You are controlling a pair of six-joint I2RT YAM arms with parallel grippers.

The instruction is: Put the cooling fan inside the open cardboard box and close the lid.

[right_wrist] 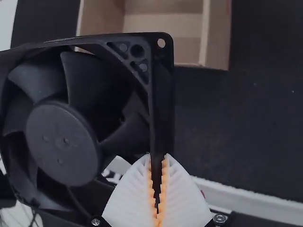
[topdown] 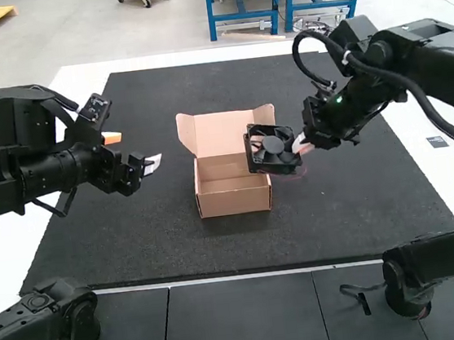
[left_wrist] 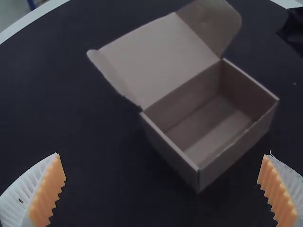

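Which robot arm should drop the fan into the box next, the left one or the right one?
Right. The right gripper is shut on the cooling fan, holding it off the mat at the right side of the open cardboard box. The left gripper is open and empty, off to the box's left.

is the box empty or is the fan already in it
Empty. In the left wrist view the box has a bare floor, lid folded back. The fan is outside, clamped in the right gripper.
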